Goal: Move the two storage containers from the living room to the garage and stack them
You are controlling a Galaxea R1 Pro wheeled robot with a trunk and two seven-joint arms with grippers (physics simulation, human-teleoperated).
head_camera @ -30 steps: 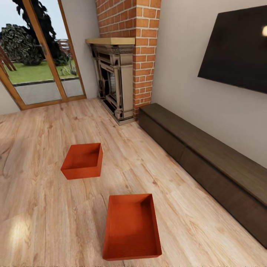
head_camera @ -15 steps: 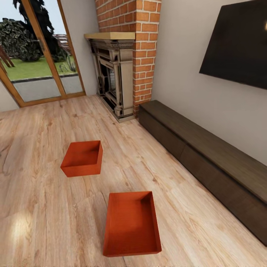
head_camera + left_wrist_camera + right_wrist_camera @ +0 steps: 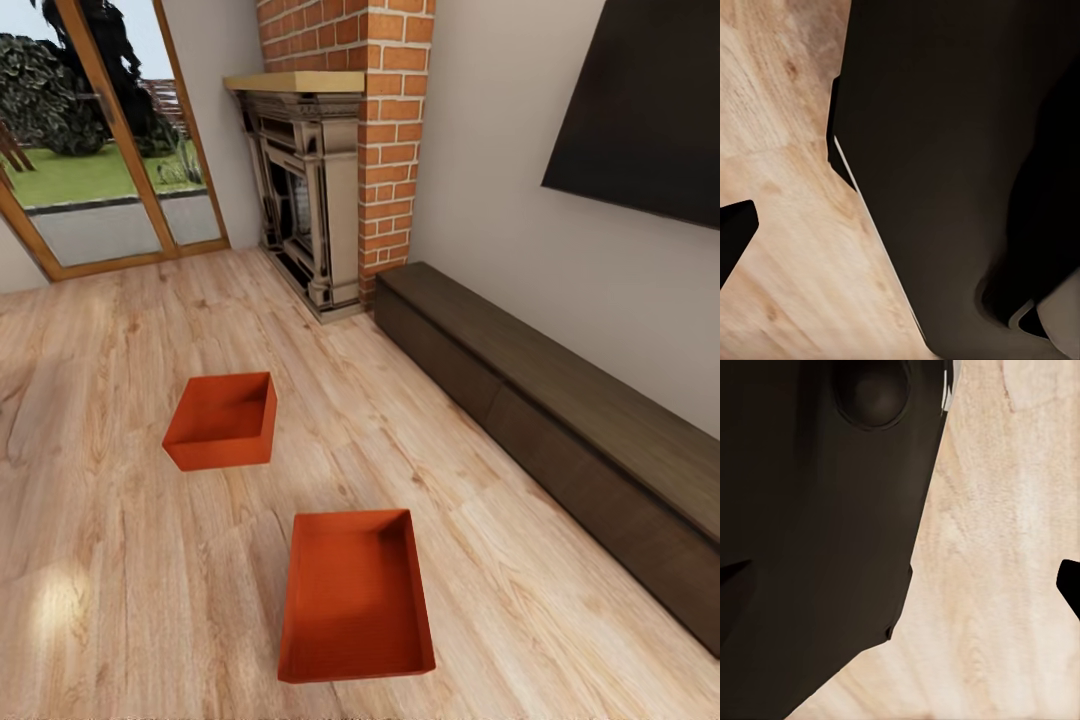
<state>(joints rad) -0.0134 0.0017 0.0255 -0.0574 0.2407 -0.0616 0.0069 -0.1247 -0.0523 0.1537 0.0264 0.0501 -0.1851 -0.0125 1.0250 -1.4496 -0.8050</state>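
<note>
Red-orange, lidless, both boxes sit on the plank floor [image 3: 120, 560] out from the fireplace [image 3: 310, 200]: the far box [image 3: 222, 421] nearer it, the near box [image 3: 355, 595] well beyond, apart. Whether either hand is apart or together, I cannot tell; dark robot body blocks both wrist views.

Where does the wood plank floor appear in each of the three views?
Head view: the wood plank floor spreads across the lower left, under the nearer storage container.
Left wrist view: a strip beside the robot's dark body.
Right wrist view: a strip beside that body.
Shared landmark: the pale plank grain.
</note>
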